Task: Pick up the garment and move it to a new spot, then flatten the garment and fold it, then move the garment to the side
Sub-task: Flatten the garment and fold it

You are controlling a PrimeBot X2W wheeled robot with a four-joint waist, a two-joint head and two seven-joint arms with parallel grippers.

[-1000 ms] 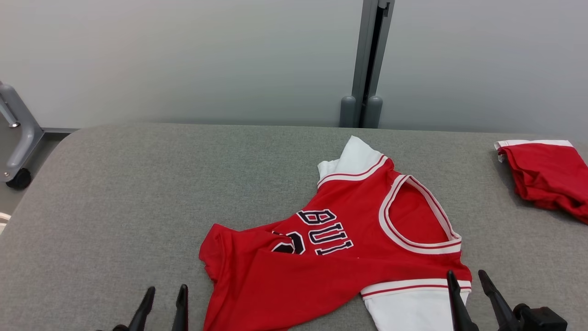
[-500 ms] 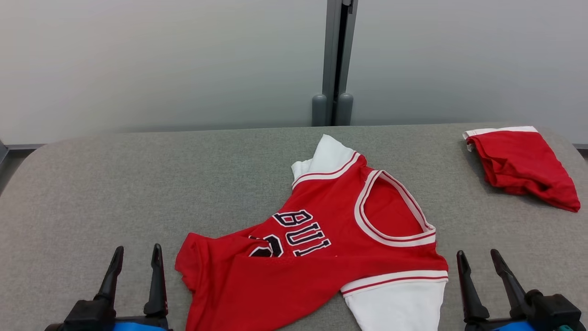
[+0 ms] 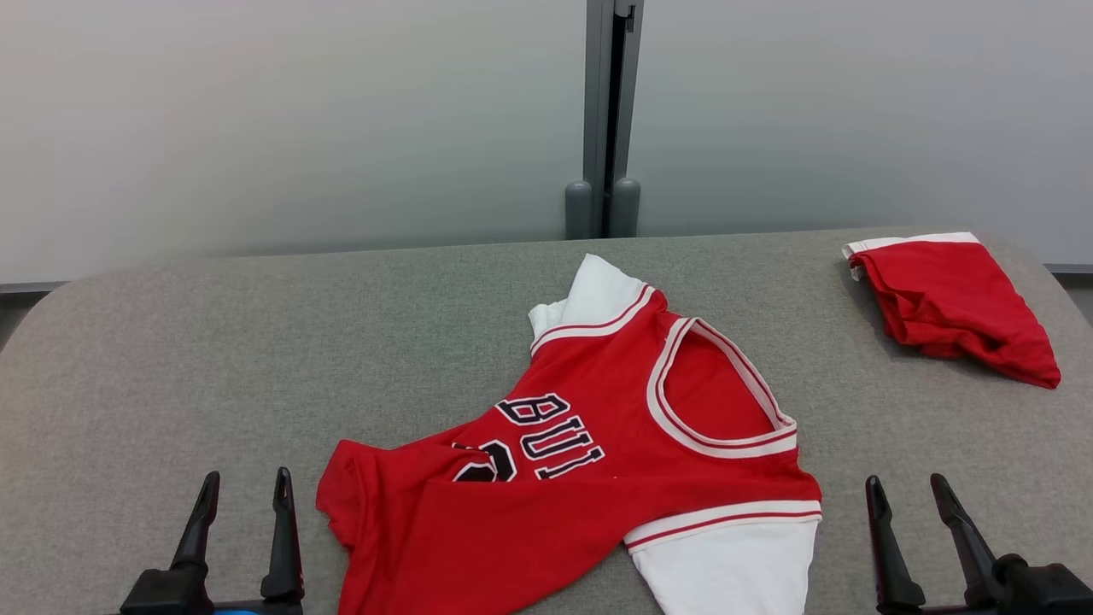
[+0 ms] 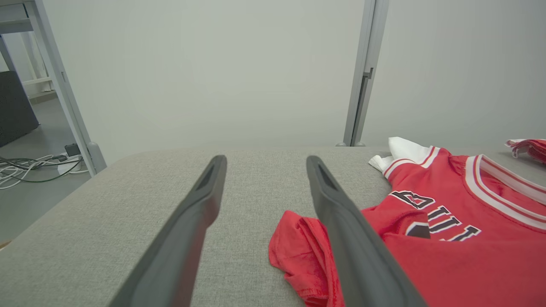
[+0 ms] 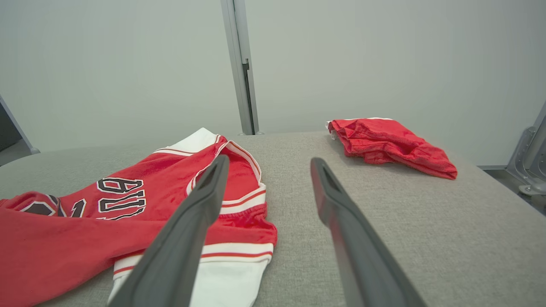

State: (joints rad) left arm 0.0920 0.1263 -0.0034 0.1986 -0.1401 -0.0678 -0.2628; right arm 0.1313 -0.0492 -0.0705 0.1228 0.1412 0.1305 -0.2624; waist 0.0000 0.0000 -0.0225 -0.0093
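The garment (image 3: 598, 461) is a red jersey with white sleeves and dark lettering, lying crumpled on the grey table (image 3: 256, 359), its hem bunched toward the near left. It also appears in the left wrist view (image 4: 448, 238) and the right wrist view (image 5: 128, 213). My left gripper (image 3: 245, 483) stands open at the near left, just left of the bunched hem, holding nothing. At the near right my right gripper (image 3: 905, 487) is open and empty, just right of the white sleeve (image 3: 734, 564).
A second red garment (image 3: 948, 299) lies folded at the table's far right, also in the right wrist view (image 5: 388, 143). A grey post (image 3: 604, 120) stands behind the table against a pale wall. Cables (image 4: 30, 166) lie on the floor off the table's left edge.
The camera has swung, shifting the whole scene leftward in view. Both grippers now show more fully at the bottom corners, still open. The jersey lies as before.
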